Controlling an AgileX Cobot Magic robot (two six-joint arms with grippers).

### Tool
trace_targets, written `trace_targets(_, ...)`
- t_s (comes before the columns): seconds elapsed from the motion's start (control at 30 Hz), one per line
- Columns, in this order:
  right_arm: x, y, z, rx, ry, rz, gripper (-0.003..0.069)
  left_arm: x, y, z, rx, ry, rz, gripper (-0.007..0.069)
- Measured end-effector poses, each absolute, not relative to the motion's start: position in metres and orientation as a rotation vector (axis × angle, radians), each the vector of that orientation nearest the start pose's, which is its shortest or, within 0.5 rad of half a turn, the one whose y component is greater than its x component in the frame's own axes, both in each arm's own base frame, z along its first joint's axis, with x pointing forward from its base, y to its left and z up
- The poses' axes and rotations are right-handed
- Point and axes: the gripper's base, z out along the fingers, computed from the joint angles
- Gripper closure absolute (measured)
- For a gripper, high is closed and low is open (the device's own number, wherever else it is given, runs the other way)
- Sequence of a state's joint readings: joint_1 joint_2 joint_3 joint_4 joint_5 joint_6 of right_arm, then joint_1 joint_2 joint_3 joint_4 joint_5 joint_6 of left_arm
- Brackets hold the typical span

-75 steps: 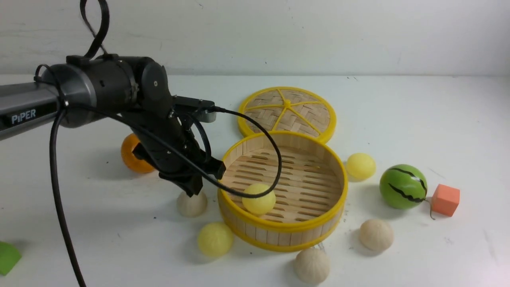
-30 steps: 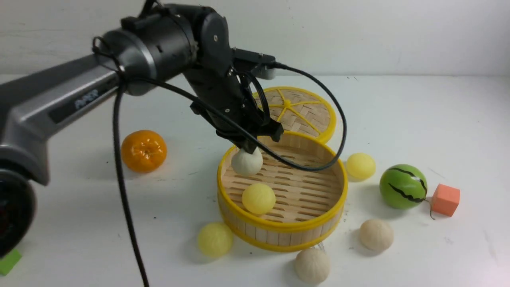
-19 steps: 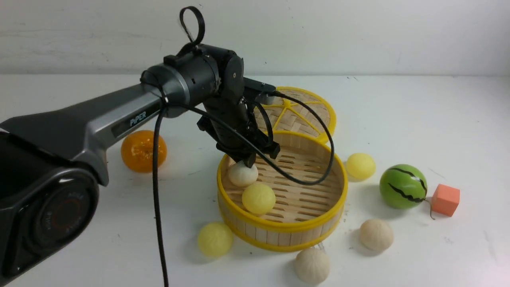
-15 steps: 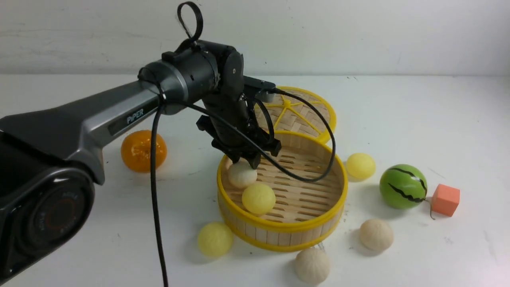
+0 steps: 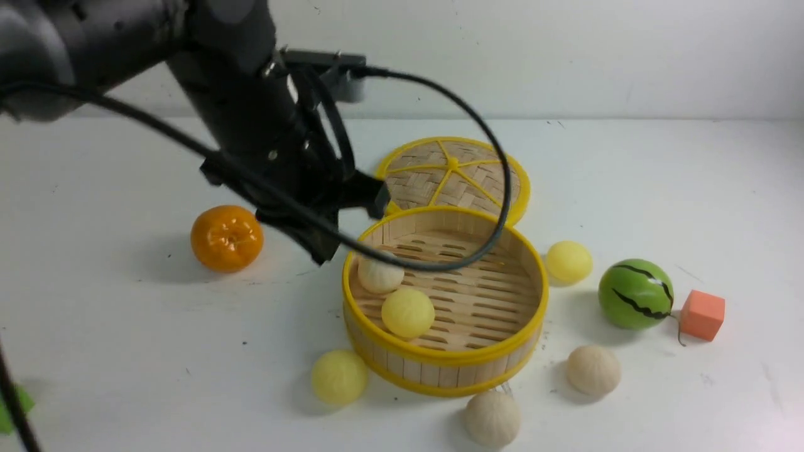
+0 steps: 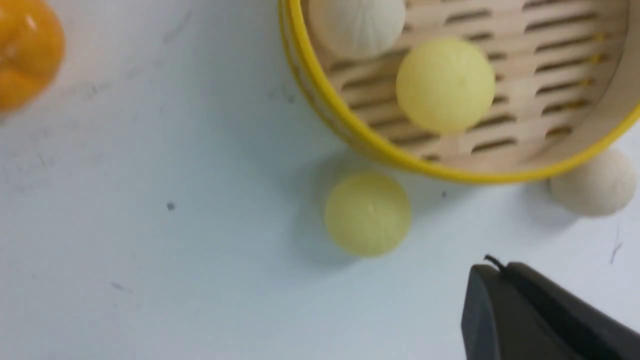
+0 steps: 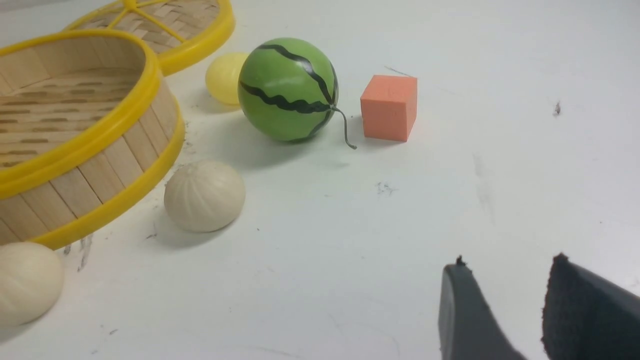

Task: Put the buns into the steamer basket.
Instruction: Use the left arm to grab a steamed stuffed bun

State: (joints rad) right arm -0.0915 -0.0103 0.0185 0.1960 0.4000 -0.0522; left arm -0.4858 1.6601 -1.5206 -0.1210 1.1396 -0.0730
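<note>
1. White table (image 5: 659,176) carries everything. The left arm (image 5: 239,107) hangs over its left half, and the left pincer (image 5: 320,251) is closed on nothing, above bare table just left of the steamer basket (image 5: 446,370). The right pincer (image 7: 507,270), seen only from its own wrist, stands parted and empty over the table's right side.
2. The bamboo basket sits mid-table, mouth up; being round, it has no long axis. The lid (image 5: 452,169) lies flat against its far rim.
3. A watermelon ball (image 5: 635,294) and an orange cube (image 5: 702,314) lie right of the basket, and an orange (image 5: 227,238) lies to its left. None of them belongs inside.
4. Two buns lie close together in the basket's left part: a pleated beige bun (image 5: 380,275) and, nearer, a yellow bun (image 5: 407,312). Four lie on the table:
   - the near-left yellow bun (image 5: 339,376), just beside the wall
   - a near beige bun (image 5: 492,417)
   - a near-right beige bun (image 5: 593,369)
   - a far-right yellow bun (image 5: 568,261)
5. The step in hand looks like fetching the near-left yellow bun. Open wide first and come straight down over its middle so no finger strikes the wall. Close at its widest girth, lift clear of the rim, and release low over bare slats.
6. The buns are balls with no long axis; the pleated ones seem to sit crown up.
</note>
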Motion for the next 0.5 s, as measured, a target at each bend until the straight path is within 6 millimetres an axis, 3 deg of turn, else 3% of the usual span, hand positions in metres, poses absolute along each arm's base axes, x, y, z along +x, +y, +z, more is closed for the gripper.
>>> trace_targets(0.13, 0.052, 0.002, 0.172, 0.155, 1.879, 0.097, 0.042, 0.276, -0.16, 0.298, 0.515, 2.726, -0.357, 0.0638)
trace_targets(0.23, 0.052, 0.002, 0.172, 0.155, 1.879, 0.097, 0.042, 0.271, -0.159, 0.284, 0.544, 2.701, -0.38, 0.0638)
trace_targets(0.37, 0.052, 0.002, 0.172, 0.155, 1.879, 0.097, 0.042, 0.279, -0.164, 0.264, 0.561, 2.712, -0.381, 0.0635)
trace_targets(0.5, 0.052, 0.002, 0.172, 0.155, 1.879, 0.097, 0.042, 0.292, -0.17, 0.237, 0.56, 2.761, -0.366, 0.055)
